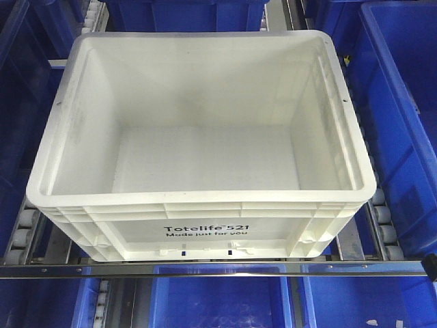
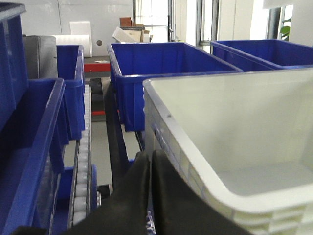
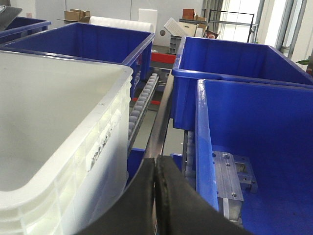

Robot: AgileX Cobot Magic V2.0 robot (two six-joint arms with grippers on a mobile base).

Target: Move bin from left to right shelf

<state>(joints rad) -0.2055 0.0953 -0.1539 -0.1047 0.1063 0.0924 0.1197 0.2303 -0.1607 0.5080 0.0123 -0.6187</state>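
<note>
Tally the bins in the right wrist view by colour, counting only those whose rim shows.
White tote: 1
Blue bins: 4 (near right, far right, behind the tote, sliver at far left)
Total: 5

Each claw (image 2: pixel 150 196) (image 3: pixel 155 196) has tapering black fingers.

Even overhead light in my front view, the white bin (image 1: pixel 205 137) nearly blown out with soft inner shadows, daylight glaring through windows (image 2: pixel 161 14) at the top of my left wrist view, my claws (image 3: pixel 154 205) dark, blurred at bottom centre.
</note>
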